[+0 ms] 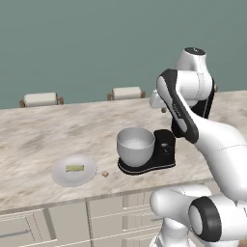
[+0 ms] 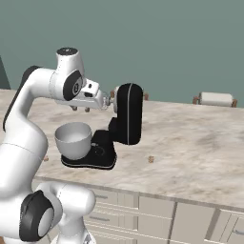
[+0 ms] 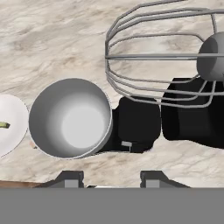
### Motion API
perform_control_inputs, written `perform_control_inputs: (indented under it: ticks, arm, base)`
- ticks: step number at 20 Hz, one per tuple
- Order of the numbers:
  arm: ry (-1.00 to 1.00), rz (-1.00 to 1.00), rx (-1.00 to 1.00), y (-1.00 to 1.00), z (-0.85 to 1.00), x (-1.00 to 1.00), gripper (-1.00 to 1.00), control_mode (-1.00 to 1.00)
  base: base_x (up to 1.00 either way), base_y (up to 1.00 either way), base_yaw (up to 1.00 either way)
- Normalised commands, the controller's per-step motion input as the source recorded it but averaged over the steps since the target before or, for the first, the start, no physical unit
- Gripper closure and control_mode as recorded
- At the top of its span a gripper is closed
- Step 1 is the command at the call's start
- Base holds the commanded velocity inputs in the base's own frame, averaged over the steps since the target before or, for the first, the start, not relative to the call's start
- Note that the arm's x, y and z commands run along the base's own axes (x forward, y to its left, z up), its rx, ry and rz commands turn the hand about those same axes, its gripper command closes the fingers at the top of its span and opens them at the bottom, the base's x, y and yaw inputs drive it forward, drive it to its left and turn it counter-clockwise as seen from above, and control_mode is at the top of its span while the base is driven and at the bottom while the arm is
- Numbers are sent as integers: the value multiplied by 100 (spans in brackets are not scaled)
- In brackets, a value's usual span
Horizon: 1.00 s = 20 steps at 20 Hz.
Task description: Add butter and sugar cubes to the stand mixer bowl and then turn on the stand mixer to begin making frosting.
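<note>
Reaching for the pale yellow-green butter stick on the round white plate means swinging toward nine o'clock from above the deep silver-grey bowl; gripper jaws stand apart, empty, clearing the wire whisk.

Glossy black stand mixer stands on marble counter, head tilted up. Silver-grey metal bowl seated on base, empty. Pale yellow-green butter stick on white plate; tan sugar cube just beside.
</note>
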Motion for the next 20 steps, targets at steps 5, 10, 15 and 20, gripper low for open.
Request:
perform_control_inputs:
  ticks: [5,10,15,20]
  arm:
    - [0,0,0,0,0,0,-100,100]
    - [0,0,0,0,0,0,-100,100]
    - [0,0,0,0,0,0,-100,100]
    - [0,0,0,0,0,0,-100,100]
  base:
    - [-1,0,0]
    - [-16,4,0]
    - [-18,11,0]
    - [-22,14,-2]
